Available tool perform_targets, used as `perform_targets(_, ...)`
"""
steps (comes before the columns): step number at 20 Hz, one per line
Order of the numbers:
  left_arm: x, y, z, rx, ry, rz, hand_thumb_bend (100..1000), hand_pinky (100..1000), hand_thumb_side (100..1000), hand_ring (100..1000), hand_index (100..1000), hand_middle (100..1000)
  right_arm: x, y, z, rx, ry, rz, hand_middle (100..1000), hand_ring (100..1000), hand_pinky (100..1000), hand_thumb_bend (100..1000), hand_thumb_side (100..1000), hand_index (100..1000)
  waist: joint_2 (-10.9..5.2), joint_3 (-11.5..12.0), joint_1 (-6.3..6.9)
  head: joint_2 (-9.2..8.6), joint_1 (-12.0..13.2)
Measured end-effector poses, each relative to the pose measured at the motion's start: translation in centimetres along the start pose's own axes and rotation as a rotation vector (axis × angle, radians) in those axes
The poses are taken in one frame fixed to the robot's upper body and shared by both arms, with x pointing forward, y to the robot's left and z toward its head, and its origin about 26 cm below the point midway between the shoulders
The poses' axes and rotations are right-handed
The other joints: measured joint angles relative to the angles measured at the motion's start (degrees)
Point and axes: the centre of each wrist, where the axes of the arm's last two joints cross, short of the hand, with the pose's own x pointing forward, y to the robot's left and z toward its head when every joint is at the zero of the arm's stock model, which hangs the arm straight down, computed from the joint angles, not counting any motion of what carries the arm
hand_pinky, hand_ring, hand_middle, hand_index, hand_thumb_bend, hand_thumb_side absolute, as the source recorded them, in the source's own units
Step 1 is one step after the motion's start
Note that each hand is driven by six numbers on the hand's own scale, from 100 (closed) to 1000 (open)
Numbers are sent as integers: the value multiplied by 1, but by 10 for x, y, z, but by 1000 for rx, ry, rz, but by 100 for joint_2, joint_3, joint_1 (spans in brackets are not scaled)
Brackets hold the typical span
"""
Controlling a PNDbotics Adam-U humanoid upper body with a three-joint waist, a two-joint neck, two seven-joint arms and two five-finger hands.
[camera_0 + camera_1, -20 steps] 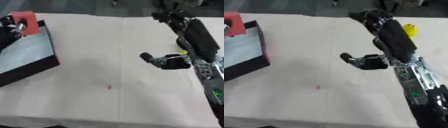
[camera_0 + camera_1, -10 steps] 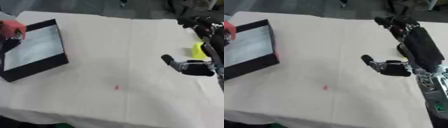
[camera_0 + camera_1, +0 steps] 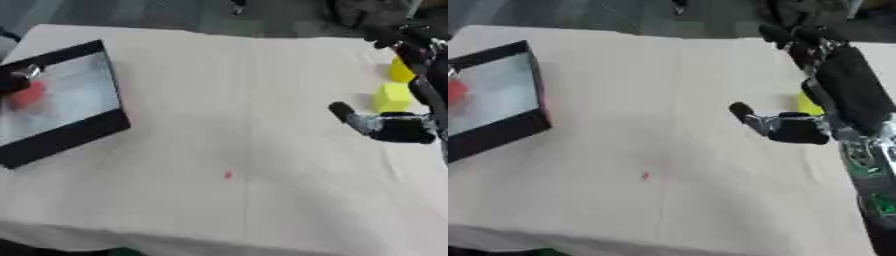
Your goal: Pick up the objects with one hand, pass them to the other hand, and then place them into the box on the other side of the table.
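My right hand (image 3: 398, 129) hangs over the right side of the counter (image 3: 245, 100), one finger stretched out toward the middle. Just behind it lie two yellow blocks (image 3: 392, 97), one nearer, one farther back. At the left edge sits the black box (image 3: 66, 140), with something red (image 3: 28, 95) blurred inside. A small red speck (image 3: 227, 174) marks the cloth.

A matt cream cloth, faintly creased, covers the tabletop (image 3: 227, 100). The box (image 3: 83, 131) at the frame's left has matt black walls and a pale, slightly shiny floor. The yellow blocks (image 3: 393, 96) at right look smooth, like plastic.
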Motion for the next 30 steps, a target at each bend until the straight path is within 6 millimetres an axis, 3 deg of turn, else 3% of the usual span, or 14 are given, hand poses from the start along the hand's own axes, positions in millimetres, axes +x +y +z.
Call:
perform_targets(1,4,6,0,-2,-36,14,179,1000,611,979,1000,936,-1,1,1,3,6,-2,708,656,779,473,595,908,0,5,0,0,-47)
perform_targets(4,24,22,3,50,-190,142,100,1000,566,940,1000,869,-11,1,-1,11,21,-9,727,664,790,464,579,911,0,28,0,0,-244)
perform_targets(5,34,26,4,74,-261,204,100,1000,565,923,1000,852,-16,0,-2,18,28,-13,743,675,796,461,573,913,1,44,-1,0,-323)
perform_targets(6,45,29,7,96,-343,272,100,1000,553,907,1000,835,-23,1,-4,30,37,-18,756,682,803,332,450,913,2,56,-1,0,-415)
perform_targets(7,57,32,10,114,-428,346,100,1000,548,899,1000,826,-31,2,-5,48,53,-25,766,685,806,462,568,914,4,66,-2,0,-514)
perform_targets(13,132,46,36,125,-905,738,100,1000,519,825,968,732,-93,23,-2,223,236,-114,806,726,859,428,551,912,74,151,5,1,-1326)
perform_targets(17,164,54,53,75,-1099,903,100,1000,546,808,953,707,-133,39,12,353,390,-173,807,748,869,432,534,908,122,222,38,1,-1765)
perform_targets(23,184,45,59,-19,-1227,1011,100,1000,574,807,956,703,-173,48,45,490,586,-183,842,804,888,434,523,929,188,325,27,1,-2129)
perform_targets(25,186,42,61,-45,-1239,1017,100,1000,579,808,957,704,-181,46,57,534,623,-174,838,812,893,402,467,930,208,338,9,1,-2201)
perform_targets(26,187,40,61,-58,-1239,1020,100,1000,583,809,958,703,-184,45,63,557,640,-172,837,815,896,420,502,929,214,346,-3,1,-2222)
perform_targets(30,187,33,63,-103,-1235,1020,100,1000,587,810,957,701,-194,41,79,629,687,-186,812,817,900,404,469,904,219,355,-19,1,-2264)
